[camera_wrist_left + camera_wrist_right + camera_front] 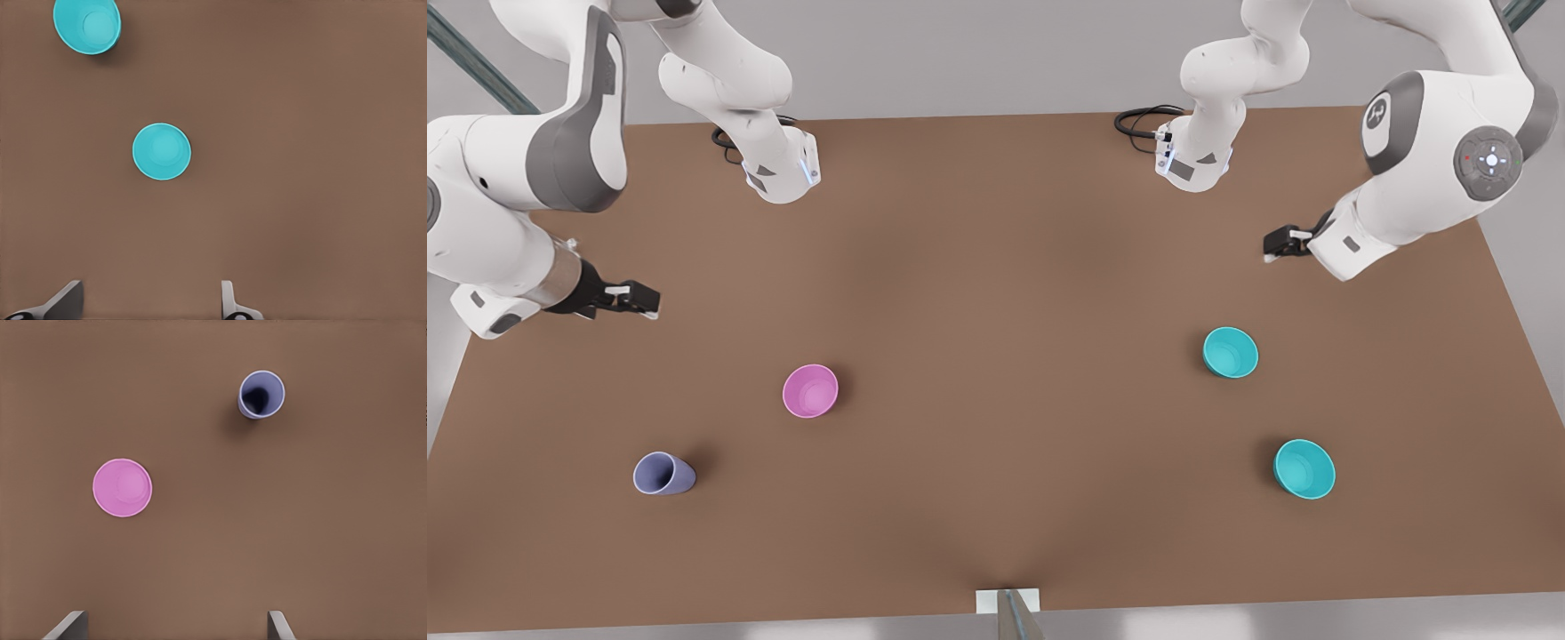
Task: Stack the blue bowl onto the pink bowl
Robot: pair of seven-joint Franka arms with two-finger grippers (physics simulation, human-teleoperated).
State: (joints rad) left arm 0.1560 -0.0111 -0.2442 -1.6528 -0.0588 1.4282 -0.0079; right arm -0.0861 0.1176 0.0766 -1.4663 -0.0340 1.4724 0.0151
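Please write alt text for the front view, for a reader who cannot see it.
On a brown table, a pink bowl and purple cup stand at the front view's left, two teal bowls at its right. The open right gripper and left gripper hover above, holding nothing.

Both Franka arms wear glossy white rounded shells with dark grey panels set into the joints. The arm on the front view's right (1423, 169) carries a grey disc with small white, red and green marks and a white cap bearing a dark grey logo. Each white base shows grey triangular markings and a blue light strip, with black cable (1143, 120) coiled behind. The arm on the front view's left has a metallic grey wrist ring. Both grippers are black with pale grey fingers (228, 299)
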